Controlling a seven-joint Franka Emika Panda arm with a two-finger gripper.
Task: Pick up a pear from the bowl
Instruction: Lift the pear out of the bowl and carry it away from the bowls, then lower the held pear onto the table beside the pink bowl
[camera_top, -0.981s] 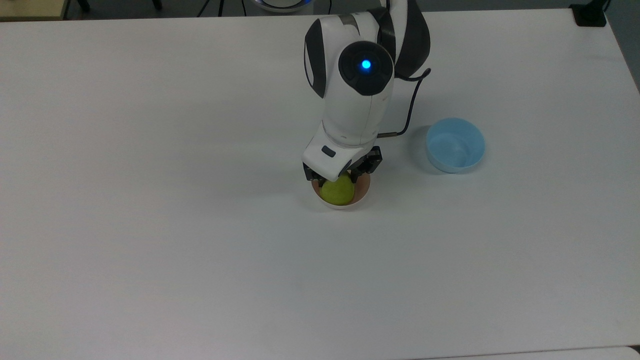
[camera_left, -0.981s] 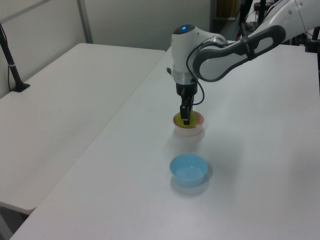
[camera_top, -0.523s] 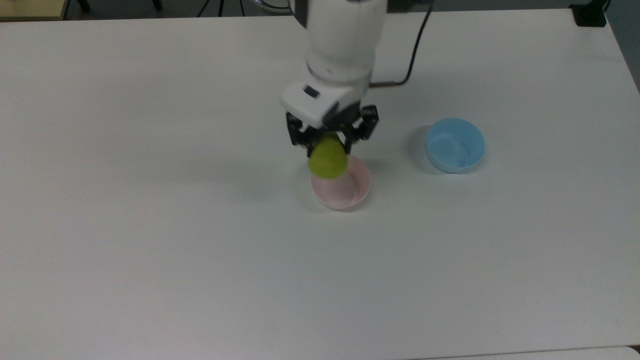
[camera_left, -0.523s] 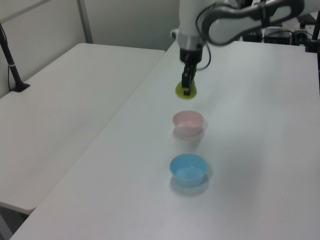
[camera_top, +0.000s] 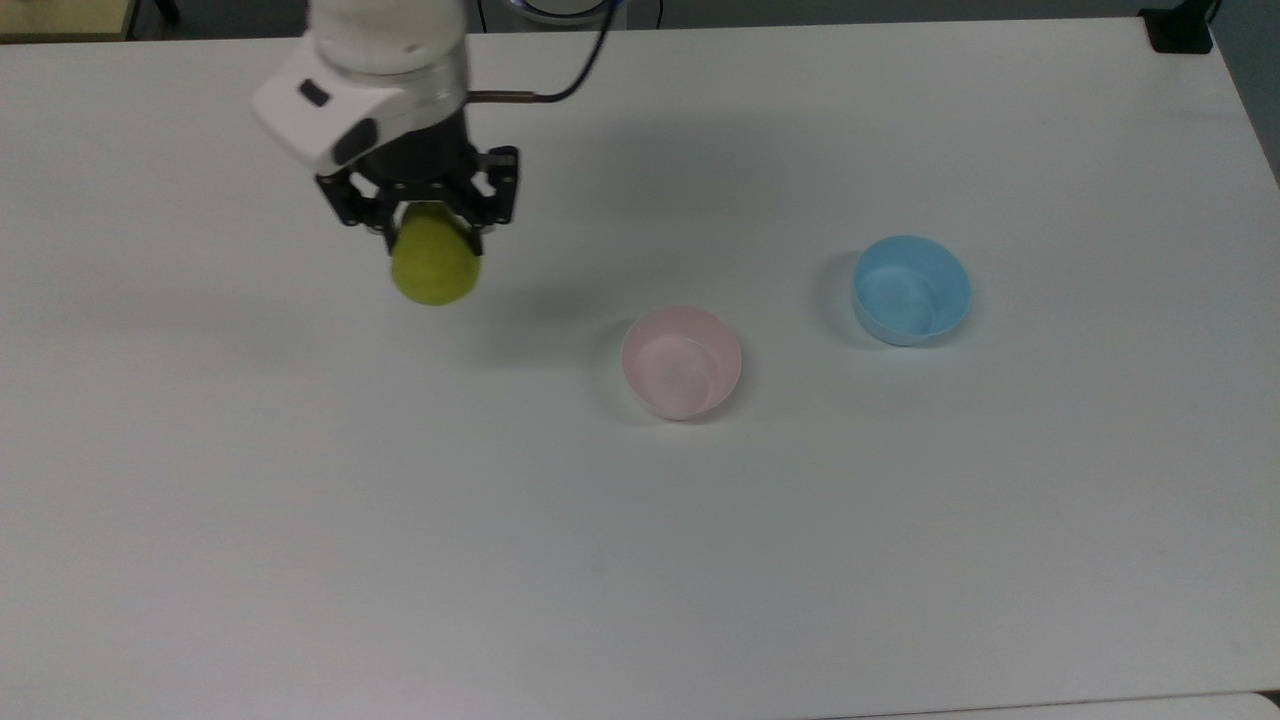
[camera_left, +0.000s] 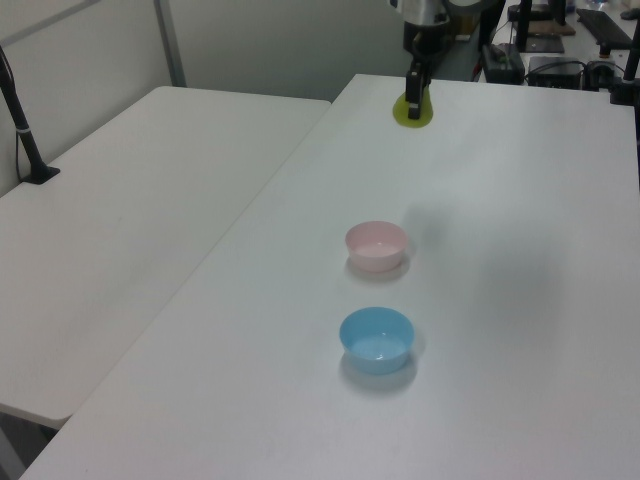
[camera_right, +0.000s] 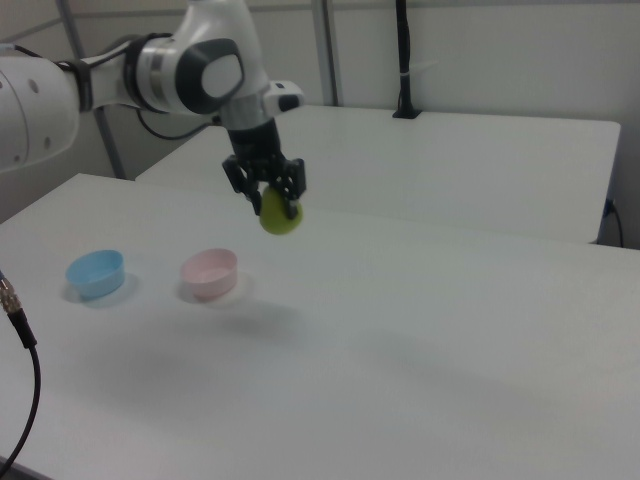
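In the top view, the arm is cut off by the upper edge, so one sees just its white wrist and the black claw (camera_top: 430, 225). The claw is closed on the upper part of the pear (camera_top: 434, 266); its fingers cover the narrow end, and the stem cannot be seen. The pear hangs in the air above the white surface (camera_top: 300, 500), well apart from the pink bowl (camera_top: 682, 362), toward the top view's left. The pink bowl has nothing in it. The blue bowl (camera_top: 911, 290) stands near it, on the top view's right, and it also holds nothing.

In the left view, the arm is mostly outside the frame at the top. The claw (camera_left: 414, 98) points down with the pear (camera_left: 413, 110) between its fingers, but they are small here and the details of the grip are hard to make out. The pink bowl (camera_left: 376, 245) is well below them in the frame, and the blue bowl (camera_left: 377, 339) comes after it, closer to the camera. Both interiors look bare.

In the right view, the claw (camera_right: 266, 195) grips the pear (camera_right: 280, 216) from above, and the fruit is clearly off the surface. The pink bowl (camera_right: 210, 273) and the blue bowl (camera_right: 96, 273) stand side by side at the right view's left. Their insides are seen at a low angle, so the bottoms are partly hidden by the rims.
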